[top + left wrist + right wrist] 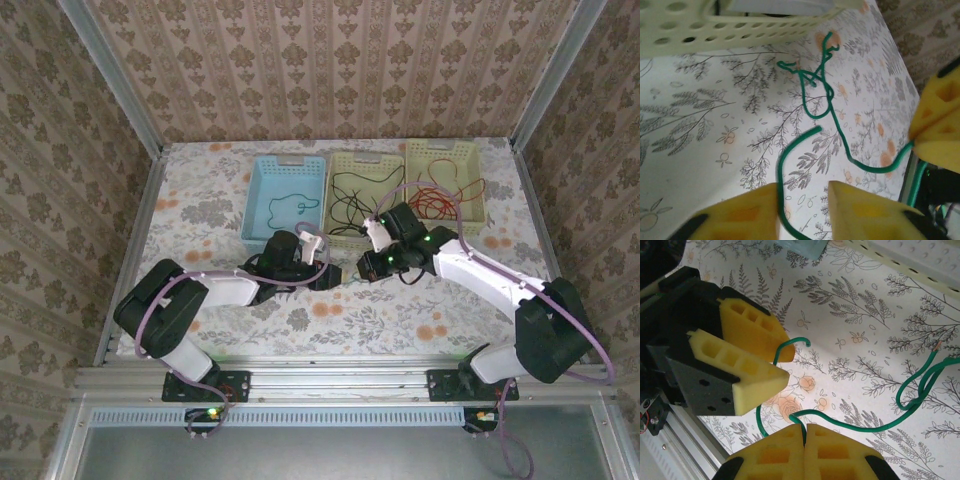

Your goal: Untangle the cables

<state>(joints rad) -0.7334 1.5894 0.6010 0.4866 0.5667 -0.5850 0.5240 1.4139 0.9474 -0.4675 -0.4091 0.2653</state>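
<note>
A thin green cable lies on the flowered table, with a loose knot toward the basket. My right gripper is shut on it, the cable running out from between the pressed pads. My left gripper faces it closely; its jaws stand apart, and the cable's free end passes between them along the left pad. In the top view the two grippers, left and right, meet at the table's middle. A black cable and a red cable lie in baskets.
Three baskets stand in a row at the back: blue with a thin teal wire, cream, cream. The cream basket's wall is close above the knot. Metal rails edge the table.
</note>
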